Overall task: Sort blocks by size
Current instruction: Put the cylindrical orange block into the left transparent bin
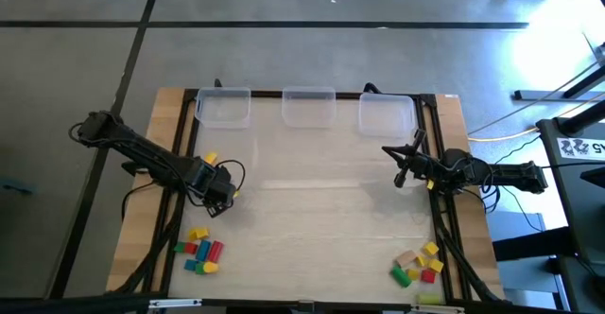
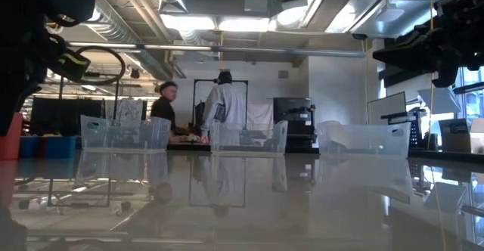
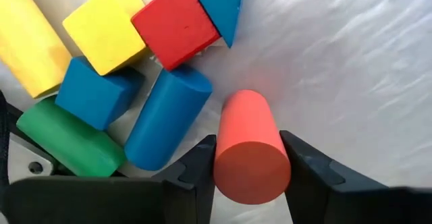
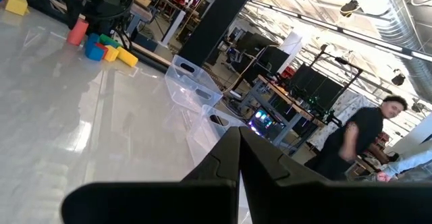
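Left wrist view shows a red cylinder (image 3: 251, 150) standing between the left gripper's (image 3: 250, 173) dark fingers (image 3: 196, 170), both pads pressed to its sides, so it is grasped. Just beside it lie a blue cylinder (image 3: 165, 119), a blue cube (image 3: 94, 99), a green cylinder (image 3: 67, 140), a yellow cube (image 3: 104, 28), a red cube (image 3: 177, 23), a blue wedge (image 3: 223, 5) and a long yellow block (image 3: 27, 42), most of them touching. This cluster sits at the middle left of the pale glossy table (image 1: 312, 210); a second pile of blocks (image 1: 418, 265) lies at the near right. Three clear bins (image 1: 309, 106) line the far edge. Beyond the table, two people (image 2: 219, 103) stand in an open workshop. The left arm reaches low over its cluster; the right gripper (image 1: 405, 163), clenched on nothing, hangs raised at the table's right side.
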